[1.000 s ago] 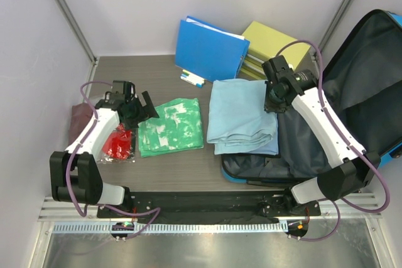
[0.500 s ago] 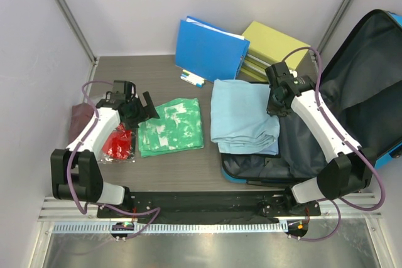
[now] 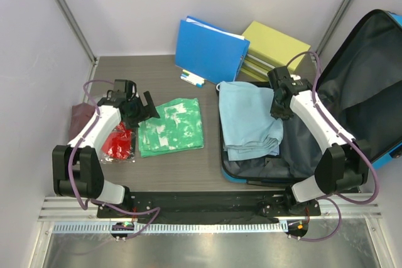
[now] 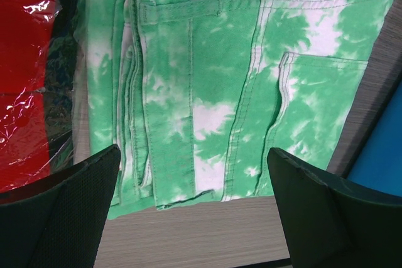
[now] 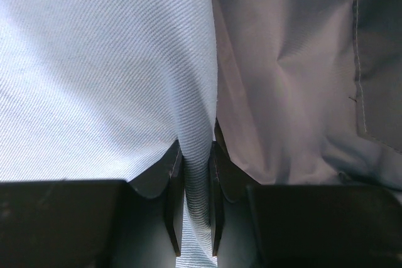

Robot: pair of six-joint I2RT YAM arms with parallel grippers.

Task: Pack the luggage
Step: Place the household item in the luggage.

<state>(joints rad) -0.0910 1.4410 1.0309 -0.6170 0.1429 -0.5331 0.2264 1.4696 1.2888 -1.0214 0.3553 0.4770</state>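
- Rightward went the light-blue cloth (image 3: 251, 120), pulled by the right gripper (image 3: 279, 106); it now lies mostly inside the luggage (image 3: 370, 73), open at the right side of the table (image 3: 182, 167).
- Right fingers (image 5: 171, 183) pinch a fold of this cloth.
- Left gripper (image 3: 141, 108) hovers spread over the green garment (image 3: 171, 127); it and the red packet (image 3: 118, 142) are not yet packed, I judge.

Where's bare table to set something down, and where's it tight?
Free: the table's back-left corner, left of the blue folder; the strip along the near edge, in front of the green garment. A narrow gap between garment and luggage. Crowded: back right, with folder and yellow-green box; left edge, with the red packet.
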